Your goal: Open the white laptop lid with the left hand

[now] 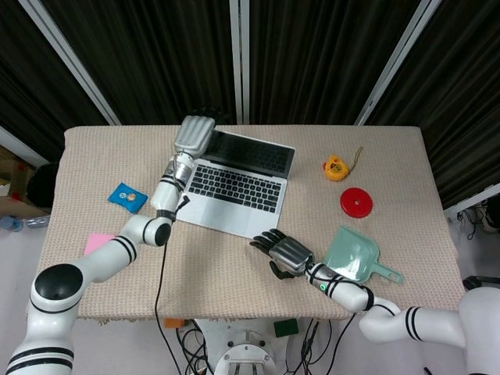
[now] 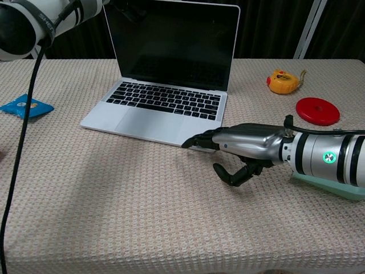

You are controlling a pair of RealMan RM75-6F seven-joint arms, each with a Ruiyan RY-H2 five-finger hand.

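The white laptop [image 1: 234, 190] [image 2: 162, 105] stands open at the middle of the table, its dark screen [image 2: 174, 43] nearly upright. My left hand [image 1: 194, 134] holds the lid's top left corner. Its back shows behind the lid in the head view. Its dark fingers [image 2: 129, 9] curl over the screen's edge in the chest view, where most of the hand is cut off. My right hand [image 1: 283, 252] [image 2: 242, 148] lies low on the table. Its outstretched fingertips [image 2: 194, 140] touch the base's front right corner, and it holds nothing.
A blue packet [image 1: 127, 196] [image 2: 25, 107] and a pink block [image 1: 94, 243] lie left of the laptop. To the right are a yellow tape measure [image 1: 335, 168] [image 2: 281, 81], a red disc [image 1: 356, 203] [image 2: 317, 111] and a green dustpan [image 1: 355, 256] under my right forearm.
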